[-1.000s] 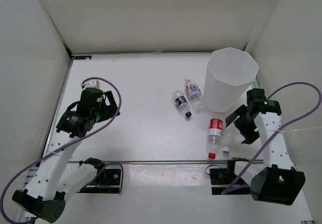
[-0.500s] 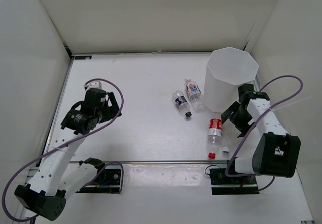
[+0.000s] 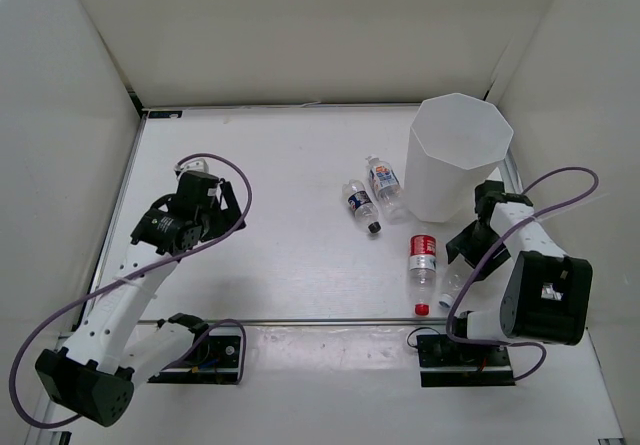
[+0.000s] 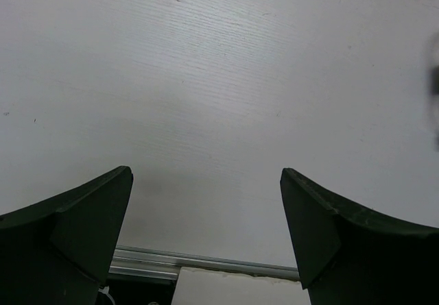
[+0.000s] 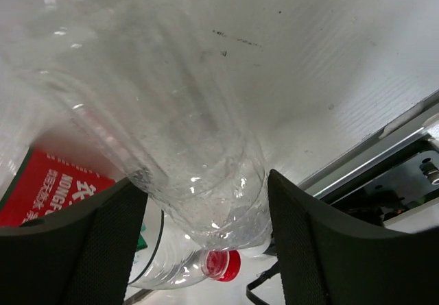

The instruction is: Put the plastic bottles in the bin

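The bin (image 3: 458,155) stands upright at the far right. A white-orange labelled bottle (image 3: 384,185) and a dark blue labelled, black-capped bottle (image 3: 362,206) lie just left of it. A red-labelled, red-capped bottle (image 3: 424,260) lies nearer. My right gripper (image 3: 463,259) is down at the table beside it, jaws open on either side of the unlabelled clear bottle (image 5: 199,161), whose white cap end (image 3: 450,298) pokes out. The red bottle's label (image 5: 48,188) shows beside it. My left gripper (image 3: 220,207) is open and empty over bare table (image 4: 206,79).
White walls enclose the table on the left, back and right. A metal rail (image 3: 320,320) runs along the near edge, with the arm bases in front of it. The bin's wall stands close behind my right gripper.
My right gripper came down over the unlabelled bottle. The red-labelled bottle shifted slightly left. My left gripper drifted a little down and right.
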### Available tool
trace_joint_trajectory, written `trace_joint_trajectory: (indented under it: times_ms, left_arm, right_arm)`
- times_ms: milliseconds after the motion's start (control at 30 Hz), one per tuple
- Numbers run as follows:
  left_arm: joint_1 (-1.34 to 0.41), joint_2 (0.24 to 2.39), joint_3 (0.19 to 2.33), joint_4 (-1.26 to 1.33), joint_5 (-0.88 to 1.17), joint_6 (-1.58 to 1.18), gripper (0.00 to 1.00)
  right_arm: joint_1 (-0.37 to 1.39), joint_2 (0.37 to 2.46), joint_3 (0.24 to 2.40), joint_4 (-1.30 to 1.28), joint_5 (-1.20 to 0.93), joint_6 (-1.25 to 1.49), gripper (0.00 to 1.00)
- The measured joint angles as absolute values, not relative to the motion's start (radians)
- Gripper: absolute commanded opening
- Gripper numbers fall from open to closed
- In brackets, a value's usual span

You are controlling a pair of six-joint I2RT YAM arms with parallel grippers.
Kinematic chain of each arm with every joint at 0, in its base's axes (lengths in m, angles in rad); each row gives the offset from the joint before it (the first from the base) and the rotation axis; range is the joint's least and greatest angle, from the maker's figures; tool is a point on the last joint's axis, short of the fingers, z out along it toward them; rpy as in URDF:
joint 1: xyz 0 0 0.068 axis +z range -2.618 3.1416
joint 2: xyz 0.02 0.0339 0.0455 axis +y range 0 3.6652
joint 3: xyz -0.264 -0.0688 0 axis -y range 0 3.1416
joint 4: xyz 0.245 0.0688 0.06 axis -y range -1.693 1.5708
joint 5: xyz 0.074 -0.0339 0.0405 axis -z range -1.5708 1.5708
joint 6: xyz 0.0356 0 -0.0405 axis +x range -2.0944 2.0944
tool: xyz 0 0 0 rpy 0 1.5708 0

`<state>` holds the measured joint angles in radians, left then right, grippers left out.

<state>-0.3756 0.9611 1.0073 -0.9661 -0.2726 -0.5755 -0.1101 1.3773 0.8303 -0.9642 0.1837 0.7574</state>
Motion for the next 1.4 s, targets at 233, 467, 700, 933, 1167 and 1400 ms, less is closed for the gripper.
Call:
trace_joint_trajectory:
  times_ms: [233,467,700,933,1167,1400]
  left_arm:
    - [-0.376,0.984,1.008,-0.959,-0.261,-0.587,1.00]
    - [-0.376,1.010,1.008,-0.937,-0.246,-0.627,1.00]
    - [-0.376,1.063,1.008,-0.914,-0.237,-0.667,1.00]
    - [-0.376,1.063,1.008,-0.905,-0.235,-0.672,1.00]
    - [-0.392,1.063,1.003,-0.912,-0.234,-0.670,1.00]
    - [-0.403,1.072,1.003,-0.915,-0.228,-0.661,1.00]
  right_arm:
    - [-0.118,1.337,0.821,-0.974,0.152,0.761,0.43]
    - [-0.118,1.182,0.890,-1.140,0.091,0.802,0.27]
    - [-0.118,1.050,1.288,-1.293,-0.020,0.783,0.21]
    - [-0.118,1.021,1.849,-1.338,-0.152,0.787,0.13]
    - [-0.118,1.260,2.105,-1.284,-0.034,0.771,0.12]
    - [-0.082,1.511,2.098,-1.120,0.121,0.720,0.12]
